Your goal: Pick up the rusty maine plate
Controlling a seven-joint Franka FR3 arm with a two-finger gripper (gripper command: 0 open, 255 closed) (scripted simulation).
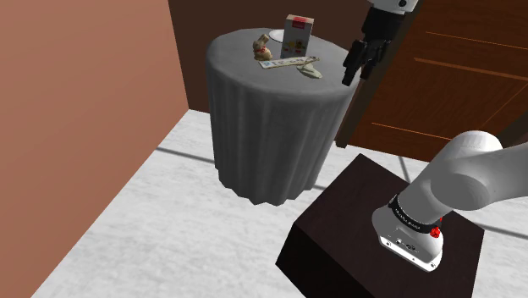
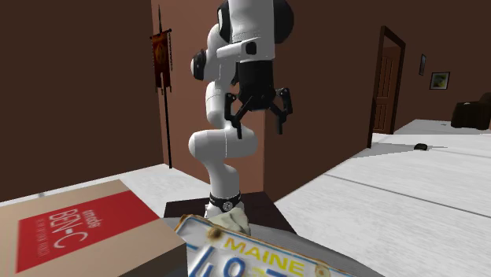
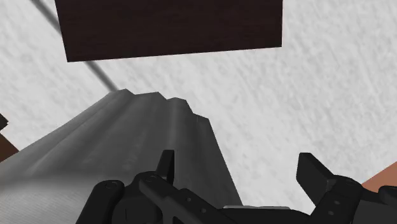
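We've got the gripper (image 1: 356, 74) hovering just off the edge of the table (image 1: 271, 144), jaws spread wide and holding nothing, presumably so it can come down over the target. The Maine plate (image 1: 288, 63) lies on the tabletop near the middle, flat as far as we can tell.

**White arm, black gripper**

The glossy white robot arm (image 2: 214, 145) is built of thick, rounded links, with dark caps at the joints. A black ring (image 1: 410, 213) carrying tiny pale lettering bands its lowest link, with a small red mark (image 1: 436, 230) beside it. Below sits a white flange (image 1: 412, 244) dotted with little screw holes. The all-black two-finger gripper (image 2: 257, 126) has angular, blocky fingers (image 3: 167, 167) on a faceted housing.
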